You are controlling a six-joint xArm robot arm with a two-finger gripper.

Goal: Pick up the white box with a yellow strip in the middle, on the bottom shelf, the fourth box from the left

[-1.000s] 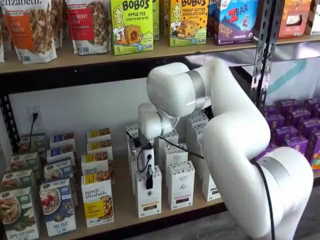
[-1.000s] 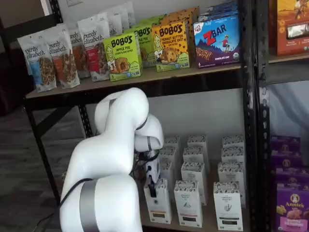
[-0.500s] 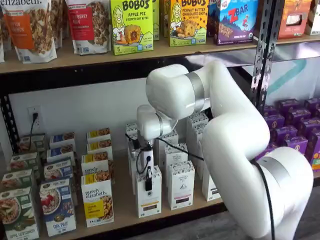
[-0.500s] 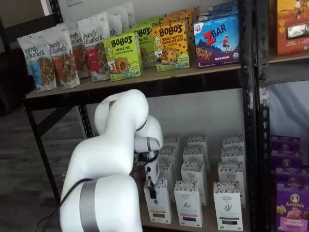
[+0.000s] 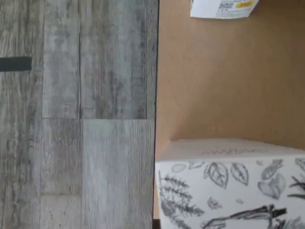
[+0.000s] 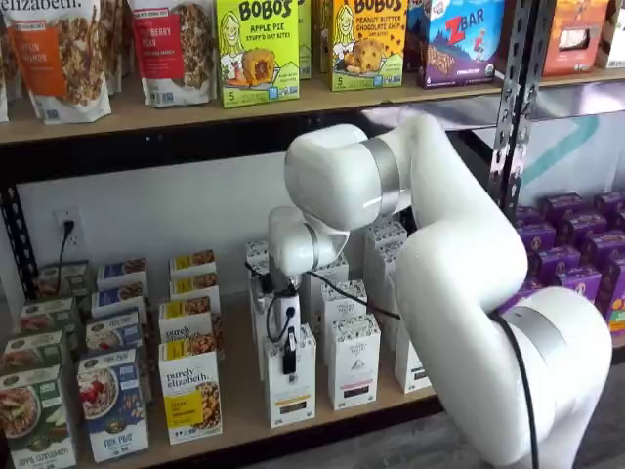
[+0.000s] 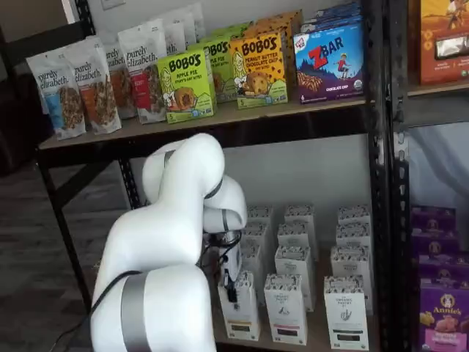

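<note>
Reading white leaf-print box [image 6: 191, 392]

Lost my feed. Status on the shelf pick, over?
Gripper down at the white box, grip state unclear. Box upright on the bottom shelf. Alike cartons close beside, over.

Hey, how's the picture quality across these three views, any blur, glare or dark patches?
Wrist view: evenly lit, the white box close and slightly soft, its leaf print still readable. Shelf views: both soft and low in detail; small print on the white box is unreadable, and the underside of the upper shelf falls in dark shadow. The white arm looks bright, without harsh glare.
</note>
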